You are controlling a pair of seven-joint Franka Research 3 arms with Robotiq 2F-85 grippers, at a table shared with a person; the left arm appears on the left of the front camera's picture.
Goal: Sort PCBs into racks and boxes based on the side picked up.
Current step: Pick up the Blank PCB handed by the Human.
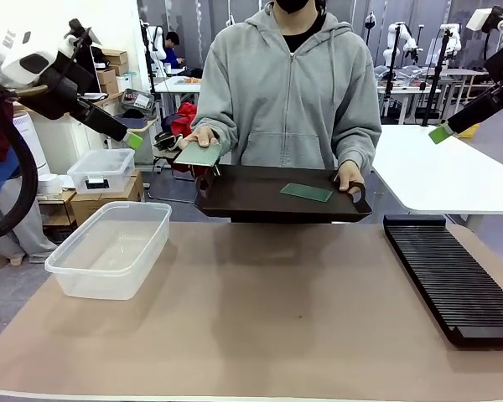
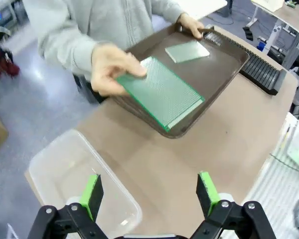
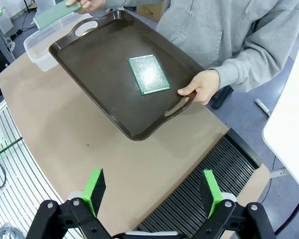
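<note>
A person across the table holds a dark brown tray (image 1: 235, 201) by its right handle. One green PCB (image 1: 306, 193) lies flat on it, also seen as the PCB (image 3: 148, 74) in the right wrist view. The person's hand lifts a second PCB (image 2: 162, 92) at the tray's left end (image 1: 199, 155). The clear box (image 1: 147, 222) stands on the table's left, the black slotted rack (image 1: 453, 276) on its right. My left gripper (image 1: 134, 140) hangs open, high at the left, above the box (image 2: 45, 164). My right gripper (image 1: 440, 132) is open, high at the right, above the rack (image 3: 209, 189).
A smaller lidded clear tub (image 1: 101, 170) sits on cardboard boxes beyond the table's left corner. A white table (image 1: 453, 176) stands behind the rack. The brown tabletop (image 1: 268, 318) lies bare between box and rack.
</note>
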